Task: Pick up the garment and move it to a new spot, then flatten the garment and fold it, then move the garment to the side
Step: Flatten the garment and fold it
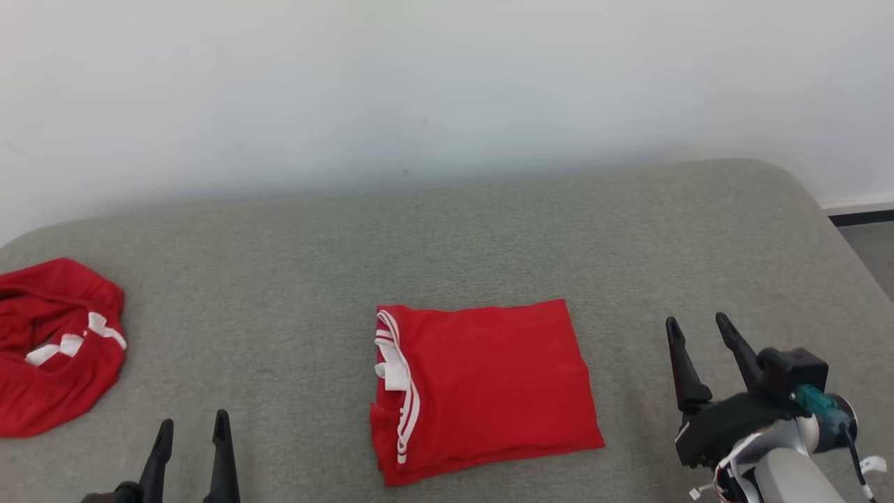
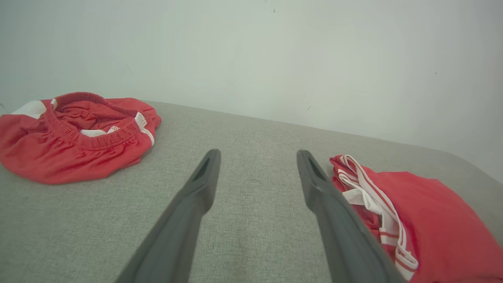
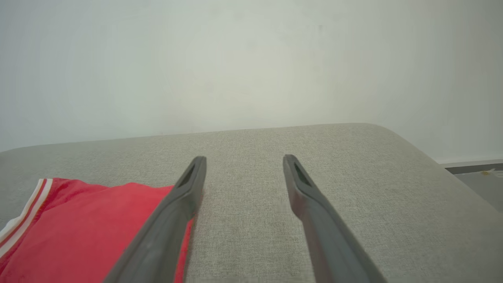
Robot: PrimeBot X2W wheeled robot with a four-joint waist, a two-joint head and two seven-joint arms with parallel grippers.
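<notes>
Starting with the left pincer at the near edge: standing wide open, holding nothing, pointing at bare grey cushion. Same for the right pincer: standing wide open, holding nothing, hanging just off the right side of the folded garment.

Moving outward to that folded garment: lying flat in the middle of the cushion between the two pincers, touching neither, showing white stripes along its left edge. Lying far off at the left edge, well apart: a bunched-up garment, also red with white bits. Rising behind it all: a plain white wall.

Judging the folding as done, with only the move to the side left to do.

Worrying about a few things:
- grabbing only the top layer and pulling the fold open
- pinching one corner and letting the rest flop down
- dragging over the rough cushion and bunching the layers
- sliding too far left and mixing with the bunched-up garment
- pushing past the rounded edge and dropping to the floor

Counting: two pincers, four dark fingers, two red garments, one cushion, one wall.
</notes>
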